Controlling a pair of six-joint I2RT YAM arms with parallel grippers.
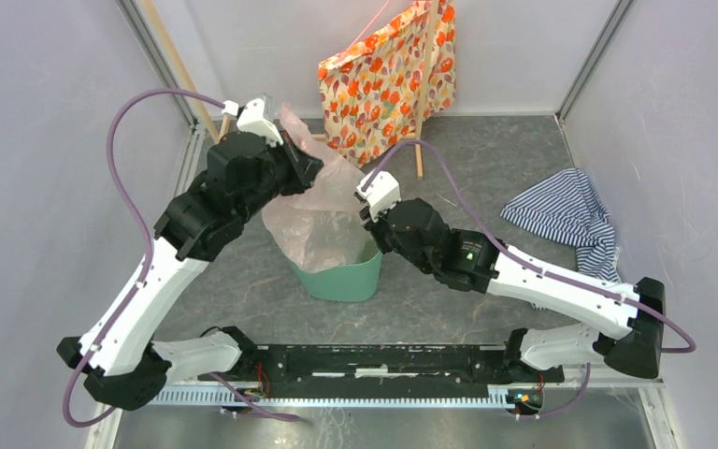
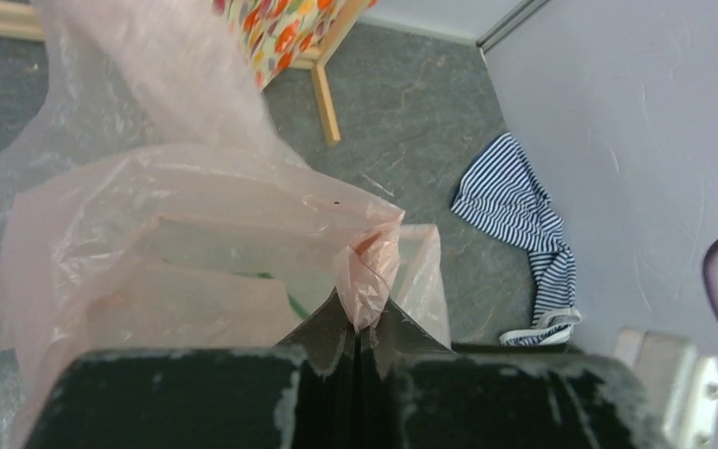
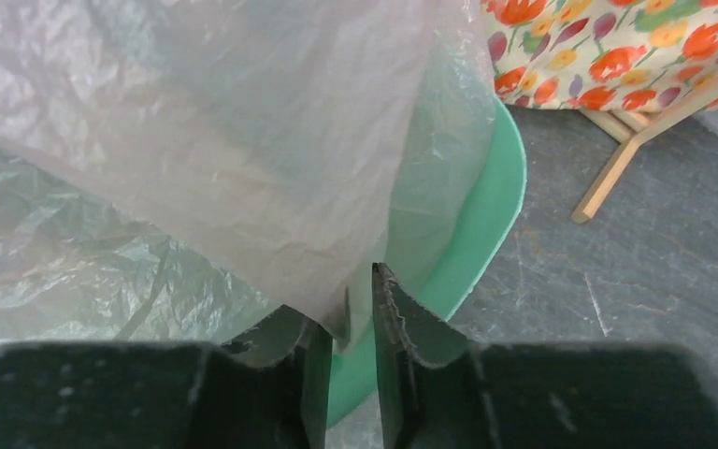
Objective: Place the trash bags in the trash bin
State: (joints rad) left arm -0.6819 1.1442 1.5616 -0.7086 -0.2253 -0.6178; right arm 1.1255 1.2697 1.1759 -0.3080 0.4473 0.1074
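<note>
One trash bag (image 1: 321,223), pale pink and see-through, is what I have to deal with. It sits in the middle of the top view, draped over the trash bin (image 1: 348,279). Its lower folds are inside the green rim and its upper part rises toward the upper left.

My left claw (image 2: 362,316) is clamped on a twisted corner of the film at the bottom centre of its own view. My right claw (image 3: 353,297) sits low in its view with the jaws only a sliver apart. The bag's hanging edge dips into that gap, and I cannot tell whether it is pinched or merely brushing.

The bin's rim curves just beyond that claw and off to its right, so the film lies straight ahead and above it. I judge the coming move turns on the bag's mouth, which runs from upper left to lower right across the bin. The right arm is the one nearer the rim.
</note>
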